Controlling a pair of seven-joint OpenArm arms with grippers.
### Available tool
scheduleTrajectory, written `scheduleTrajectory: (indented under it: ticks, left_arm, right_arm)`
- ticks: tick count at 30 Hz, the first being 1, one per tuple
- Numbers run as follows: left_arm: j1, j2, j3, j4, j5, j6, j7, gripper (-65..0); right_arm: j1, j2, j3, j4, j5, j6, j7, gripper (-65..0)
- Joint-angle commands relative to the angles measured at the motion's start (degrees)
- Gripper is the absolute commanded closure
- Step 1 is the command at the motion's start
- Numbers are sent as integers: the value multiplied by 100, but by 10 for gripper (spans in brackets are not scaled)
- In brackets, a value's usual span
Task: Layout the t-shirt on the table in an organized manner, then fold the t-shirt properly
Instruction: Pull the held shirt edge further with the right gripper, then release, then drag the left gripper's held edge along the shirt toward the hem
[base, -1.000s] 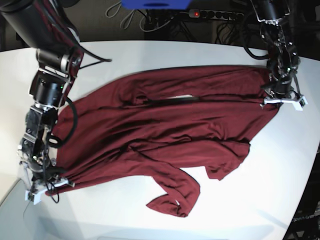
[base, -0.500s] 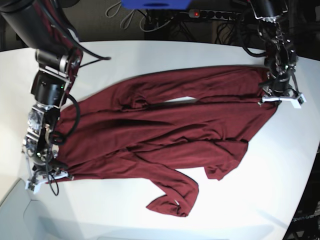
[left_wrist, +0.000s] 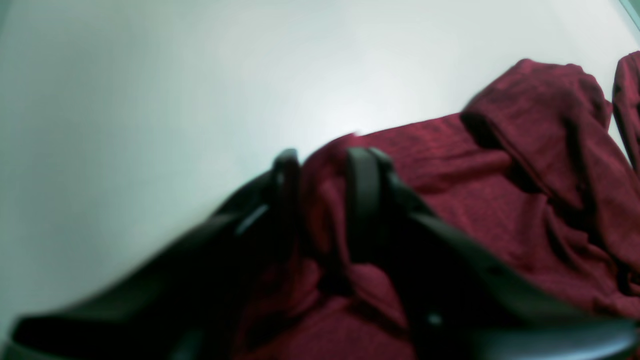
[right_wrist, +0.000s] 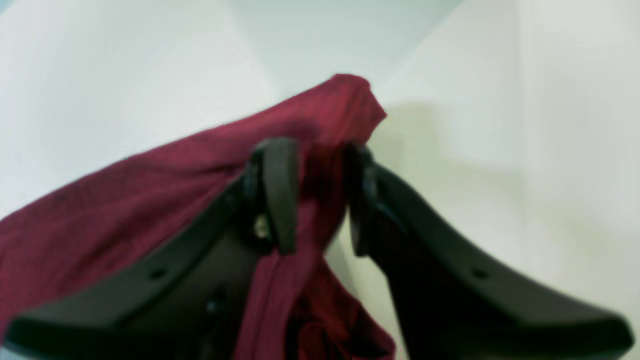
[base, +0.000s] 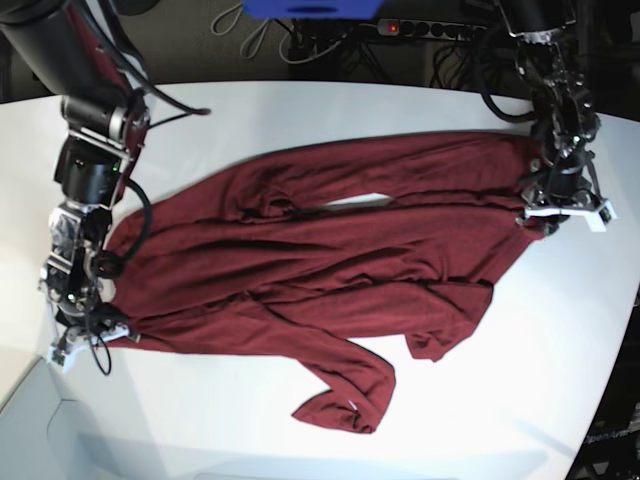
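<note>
- Broadly, the table (base: 300, 110) shows bare white beyond the spread t-shirt (base: 330, 260) on every side, widest at the near right.
- Only the base view shows one sleeve trailing toward the near edge.
- Left gripper (left_wrist: 322, 160) and right gripper (right_wrist: 312, 150): jaws slightly apart, cloth between them, grip unclear.

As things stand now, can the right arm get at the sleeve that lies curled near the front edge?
Probably yes. The sleeve lies uncovered on the table, and nothing stands between it and the right gripper, whose jaws stand parted around the t-shirt's corner.
</note>
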Motion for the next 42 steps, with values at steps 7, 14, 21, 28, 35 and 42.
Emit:
scheduleTrajectory:
  ticks: [7,14,21,28,35,42]
  left_arm:
    - [-47,-8,-45,173,-4,2,-142,-306]
    - [-821,36,17,76,66,2,-115,-299]
    - [-2017,1,861,-1164,66,2,-151,-250]
    - [-2491,36,1344,-1946,66,2,-168,-251]
    - [-2430,36,1309,-2007,22,2,-168,-252]
    - [-2386,203,1300,-2271,22,2,-168,-252]
  right_arm:
    - [-647,110,-15,1616,30,-13,114,-203]
    - [-1614,-145,-15,3383,38,-4,-607,-203]
    - [-2678,-585,-24,4641,38,-4,-634,-203]
    - [-3082,-726,-24,4931,38,-4,-634,-203]
    - [-3153,-708,-7,4931,38,-4,-634,-203]
    - [-3144,-734,-24,4896,38,-4,-625,-203]
